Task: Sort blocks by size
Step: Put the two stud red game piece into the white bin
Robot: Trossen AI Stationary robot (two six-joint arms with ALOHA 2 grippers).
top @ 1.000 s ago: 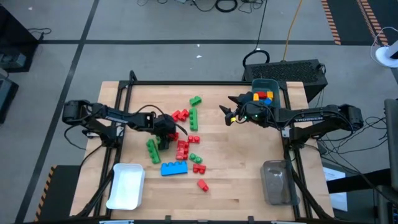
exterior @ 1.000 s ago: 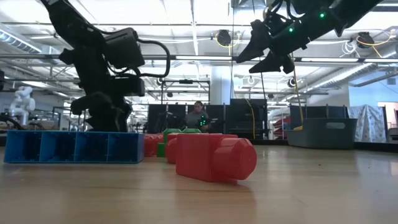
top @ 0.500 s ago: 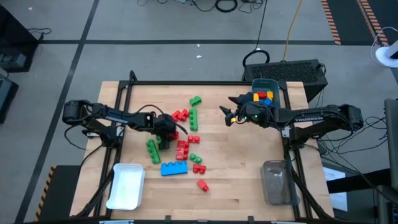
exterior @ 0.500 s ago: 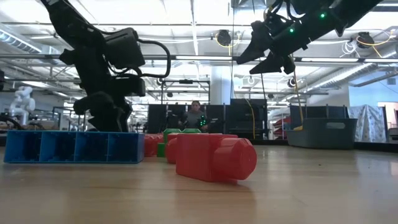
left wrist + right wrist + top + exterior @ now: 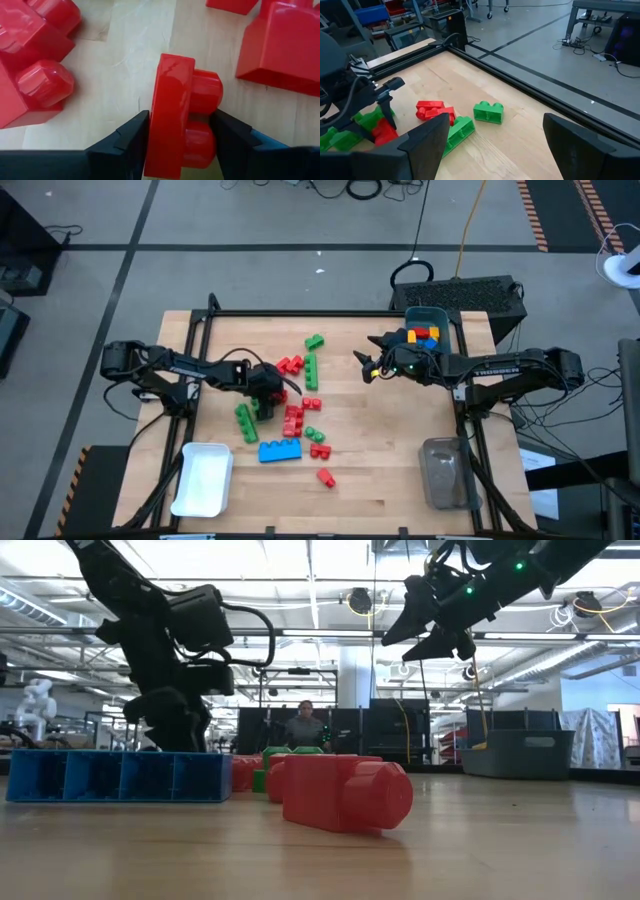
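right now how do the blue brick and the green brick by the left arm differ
The blue brick is wider and lies across the table, clear of the left arm. The long green brick is narrower, lies angled, and sits beside the left gripper. Both rest on the wooden table.

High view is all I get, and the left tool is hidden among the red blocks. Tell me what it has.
Observer: In the left wrist view, the left tool is closed on a small red two-stud block, one finger on each side.
Operator: Report the right tool.
Observer: The right tool is open and empty; the low view shows it well above the table.
Operator: Say what sits nearest the low camera.
Observer: A red block on its side, with a long blue block beside it.
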